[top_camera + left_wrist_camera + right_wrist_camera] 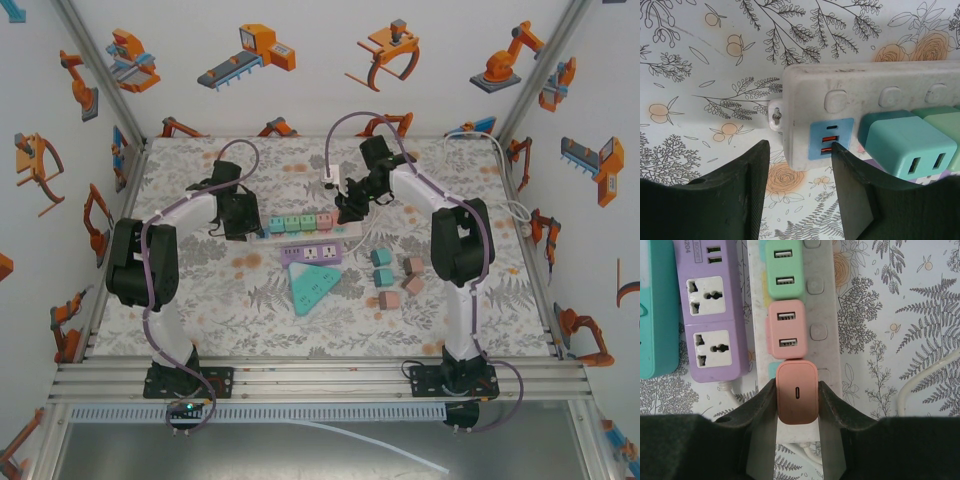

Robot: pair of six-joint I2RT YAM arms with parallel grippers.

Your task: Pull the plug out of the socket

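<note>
Left jaws: partly open, straddling blue-socket end of white power strip [865, 85] on tabletop [690, 75]; contact unclear. Right jaws: clamped on salmon-pink plug [797, 392] at strip's end socket, just beside pink adapter [786, 330].

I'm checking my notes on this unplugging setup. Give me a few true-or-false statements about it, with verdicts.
1. The right gripper is shut on a plug with one slot port. True.
2. The purple strip has plugs in its sockets. False: both sockets seen are empty.
3. The left gripper has its fingers apart at the end of the white strip. True.
4. The plug beside the held one is blue. False: it is a pink plug.
</note>
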